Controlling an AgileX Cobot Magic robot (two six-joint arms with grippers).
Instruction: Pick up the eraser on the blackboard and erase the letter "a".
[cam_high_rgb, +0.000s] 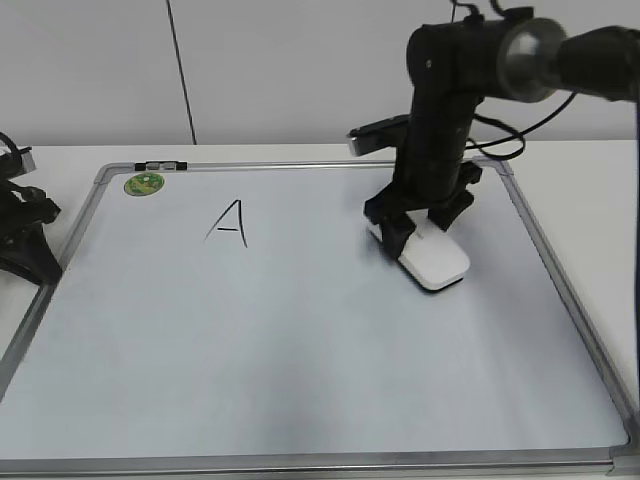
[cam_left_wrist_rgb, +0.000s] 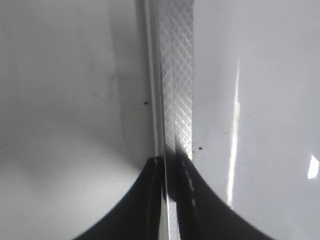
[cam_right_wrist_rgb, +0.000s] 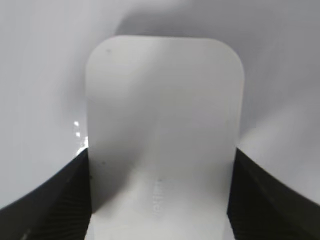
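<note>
The white eraser (cam_high_rgb: 435, 262) lies flat on the blackboard (cam_high_rgb: 300, 350), right of centre. My right gripper (cam_high_rgb: 415, 228) comes down on it from above and is shut on its long sides. In the right wrist view the eraser (cam_right_wrist_rgb: 162, 115) fills the space between the two black fingers of the gripper (cam_right_wrist_rgb: 161, 160), with faint grey lettering on top. A tall uppercase "A" (cam_high_rgb: 228, 222) is drawn at the board's upper left. No lowercase "a" shows anywhere. My left gripper (cam_high_rgb: 25, 250) rests shut at the board's left edge, over the silver frame (cam_left_wrist_rgb: 177, 75).
A round green sticker (cam_high_rgb: 144, 184) and a small black clip (cam_high_rgb: 160, 164) sit at the board's top left corner. The board lies on a white table (cam_high_rgb: 570, 170). A wall stands behind.
</note>
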